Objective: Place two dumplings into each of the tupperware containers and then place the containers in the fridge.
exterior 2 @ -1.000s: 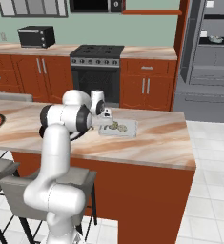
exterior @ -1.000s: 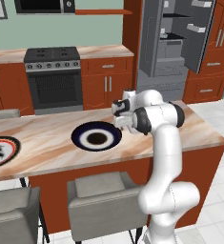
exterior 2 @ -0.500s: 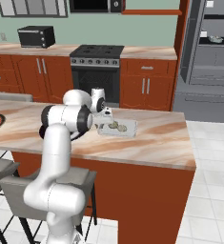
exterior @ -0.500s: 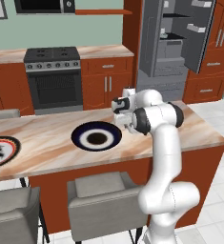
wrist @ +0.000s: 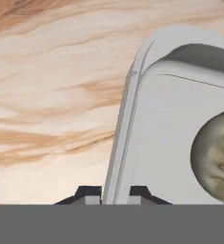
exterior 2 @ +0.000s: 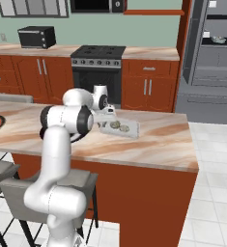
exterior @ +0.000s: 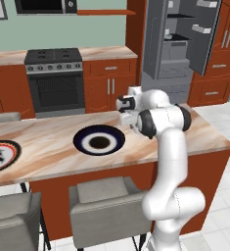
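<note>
The claw (wrist: 116, 194) is down low at the left rim of the grey tub (wrist: 180, 124), with one tip on each side of the rim, so it looks clamped on that edge. Two dumplings (exterior 2: 120, 127) lie in the tub, which sits on the surface (exterior 2: 158, 140) close to its back edge, with lots of bare room to the right and front. The blue plate (exterior: 99, 140) is to the left of the arm, and the fridge (exterior: 180, 41) stands open well behind the surface.
</note>
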### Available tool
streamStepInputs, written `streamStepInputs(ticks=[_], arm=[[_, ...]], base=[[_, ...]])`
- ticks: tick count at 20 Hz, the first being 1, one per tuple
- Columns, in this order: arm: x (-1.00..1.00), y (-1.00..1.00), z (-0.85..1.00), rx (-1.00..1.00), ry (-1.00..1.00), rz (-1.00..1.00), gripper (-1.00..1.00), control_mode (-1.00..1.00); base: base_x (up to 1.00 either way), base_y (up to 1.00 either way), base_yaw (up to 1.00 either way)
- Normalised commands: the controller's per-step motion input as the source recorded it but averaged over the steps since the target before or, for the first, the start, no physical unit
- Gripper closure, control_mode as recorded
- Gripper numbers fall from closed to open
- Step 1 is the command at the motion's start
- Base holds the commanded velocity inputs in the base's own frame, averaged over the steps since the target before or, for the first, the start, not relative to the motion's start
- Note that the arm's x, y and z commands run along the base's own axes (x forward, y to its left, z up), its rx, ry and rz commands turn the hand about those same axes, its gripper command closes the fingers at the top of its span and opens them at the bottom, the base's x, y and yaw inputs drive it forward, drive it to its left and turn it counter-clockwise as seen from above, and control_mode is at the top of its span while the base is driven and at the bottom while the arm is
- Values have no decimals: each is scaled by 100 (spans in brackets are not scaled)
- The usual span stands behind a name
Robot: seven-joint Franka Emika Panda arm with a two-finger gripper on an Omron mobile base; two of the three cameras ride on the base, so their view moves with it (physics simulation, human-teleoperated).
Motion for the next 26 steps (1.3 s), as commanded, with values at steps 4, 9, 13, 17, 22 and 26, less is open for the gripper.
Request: streamStepInputs(ticks=[4, 9, 13, 17, 22, 26], arm=[[-32, -2, 40, -1, 0, 26, 100, -100], [-39, 0, 17, -7, 0, 35, 100, -100], [-66, -3, 17, -9, 0, 38, 100, -100], [-91, 0, 33, -2, 0, 43, 100, -100], [-100, -6, 51, 0, -3, 40, 100, -100], [-100, -21, 23, -1, 0, 30, 100, -100]], base=[[0, 0, 0], [0, 0, 0], [0, 0, 0], [0, 0, 0], [0, 0, 0], [0, 0, 0]])
